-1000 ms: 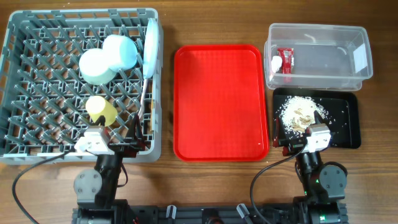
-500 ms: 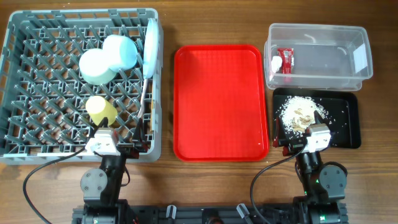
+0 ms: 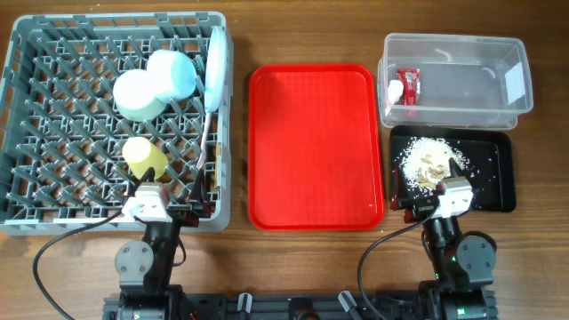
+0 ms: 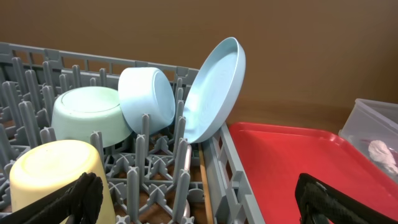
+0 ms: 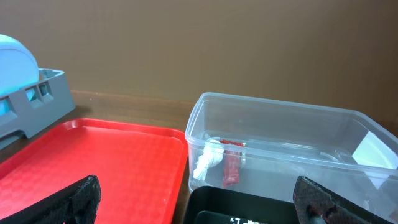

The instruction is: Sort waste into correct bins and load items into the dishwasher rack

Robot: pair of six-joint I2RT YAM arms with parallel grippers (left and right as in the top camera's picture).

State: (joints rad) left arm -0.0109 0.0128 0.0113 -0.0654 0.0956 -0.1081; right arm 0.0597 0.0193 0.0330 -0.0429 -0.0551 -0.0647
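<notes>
I see a grey square plastic rack (image 3: pixel 116 20) with a peg-grid floor, red rectangular plastic serving tray (image 3: pixel 311 147), pale yellow round cup (image 3: pixel 144 156), flat black rectangular tray (image 3: pixel 498 173).

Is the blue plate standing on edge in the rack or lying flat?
Standing on edge, tilted: the plate rises between the rack's pegs, beside the light blue bowl.

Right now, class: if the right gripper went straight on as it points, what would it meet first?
Probably the near wall of the clear tub, straight ahead of the open right gripper. The black tray lies below that line; height is unclear.
</notes>
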